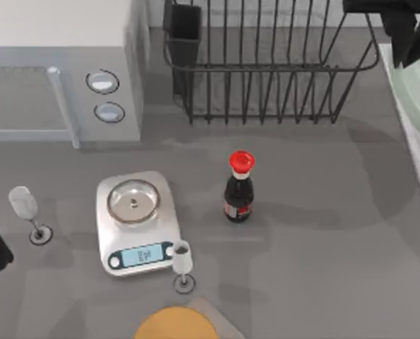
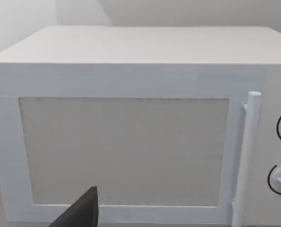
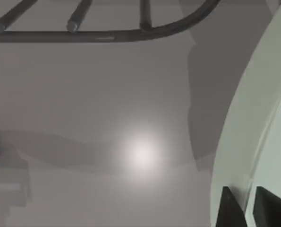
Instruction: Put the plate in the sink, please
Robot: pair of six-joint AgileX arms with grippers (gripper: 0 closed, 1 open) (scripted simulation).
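The right gripper (image 3: 246, 208) clamps the plate (image 1: 418, 95) rim at the surface's right edge, above the sink (image 1: 407, 123) rim.

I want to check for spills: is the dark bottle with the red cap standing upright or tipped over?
Upright. In the top view the dark bottle with the red cap stands on its base on the grey table, cap uppermost.

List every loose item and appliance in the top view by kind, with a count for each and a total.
Wine glasses: 2
Sauce bottle: 1
Scale: 1
Microwave: 1
Dish rack: 1
Plate: 1
Orange disc: 1
Total: 8
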